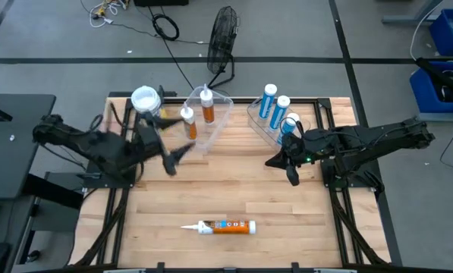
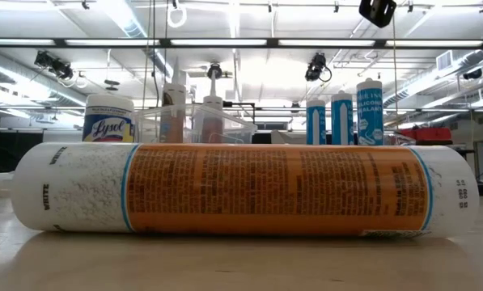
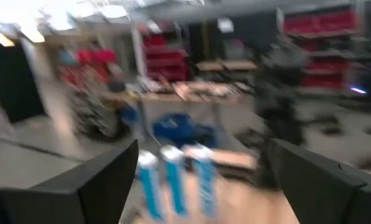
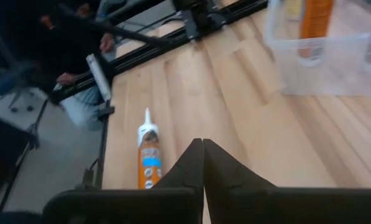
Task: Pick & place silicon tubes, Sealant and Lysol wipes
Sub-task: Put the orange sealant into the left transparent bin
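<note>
1 tube [image 1: 228, 226] lying before 2 bins [image 1: 208, 117]

1. Orange tube [image 2: 265, 190], low view: fills the foreground; its nozzle end is out of sight.
2. Lysol wipes [image 2: 108, 118], low view: lower part hidden behind the orange tube.
3. Blue tubes [image 3: 176, 186], left wrist view: blurred, labels unreadable, bases just in view.
4. Clear bin [image 4: 322, 53], right wrist view: cut off by the picture's edge.
</note>
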